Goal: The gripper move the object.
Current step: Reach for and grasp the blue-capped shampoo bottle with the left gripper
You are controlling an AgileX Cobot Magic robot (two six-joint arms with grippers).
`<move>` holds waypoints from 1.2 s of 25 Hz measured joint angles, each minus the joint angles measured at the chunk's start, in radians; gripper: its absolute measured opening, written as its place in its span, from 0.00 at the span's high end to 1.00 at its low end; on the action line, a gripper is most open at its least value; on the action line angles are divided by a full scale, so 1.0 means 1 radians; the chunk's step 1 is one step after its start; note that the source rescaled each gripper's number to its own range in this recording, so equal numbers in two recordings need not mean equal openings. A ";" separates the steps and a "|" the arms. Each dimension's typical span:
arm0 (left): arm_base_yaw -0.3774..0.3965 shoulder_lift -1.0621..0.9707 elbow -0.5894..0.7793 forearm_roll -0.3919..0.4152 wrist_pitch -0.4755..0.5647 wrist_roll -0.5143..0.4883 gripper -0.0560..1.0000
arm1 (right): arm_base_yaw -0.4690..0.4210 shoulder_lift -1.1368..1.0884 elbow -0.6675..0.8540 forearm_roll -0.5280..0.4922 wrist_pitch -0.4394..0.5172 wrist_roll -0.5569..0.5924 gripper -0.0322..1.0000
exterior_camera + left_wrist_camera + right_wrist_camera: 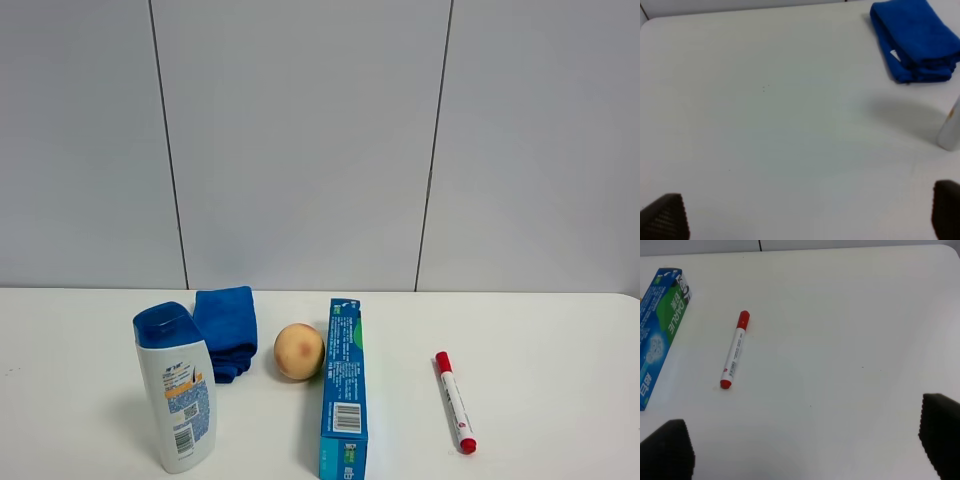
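Nearest stands the white shampoo bottle (178, 400), upright at the front left of the tabletop (540, 340), just before the folded blue cloth (225, 330). The left pincer (805, 215) and right pincer (802, 447) hang spread apart, empty, clear of it.

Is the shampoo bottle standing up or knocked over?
Upright. The shampoo bottle stands on its base on the table, with its blue cap on top.
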State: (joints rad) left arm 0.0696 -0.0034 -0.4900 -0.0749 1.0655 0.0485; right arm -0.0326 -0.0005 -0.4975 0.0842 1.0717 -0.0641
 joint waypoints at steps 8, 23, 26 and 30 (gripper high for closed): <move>0.000 0.000 0.000 0.000 0.000 0.000 0.00 | 0.000 0.000 0.000 0.000 0.000 0.000 0.00; 0.000 0.000 -0.010 -0.117 -0.058 0.049 0.00 | 0.000 0.000 0.000 0.000 0.000 0.000 0.00; 0.000 0.000 -0.011 -0.238 -0.207 0.057 0.00 | 0.000 0.000 0.000 0.000 0.000 0.000 0.00; 0.000 0.012 0.009 -0.416 -0.331 0.122 0.00 | 0.000 0.000 0.000 0.000 0.000 0.000 0.00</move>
State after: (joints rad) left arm 0.0696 0.0086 -0.4805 -0.4911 0.7344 0.1709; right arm -0.0326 -0.0005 -0.4975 0.0842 1.0717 -0.0641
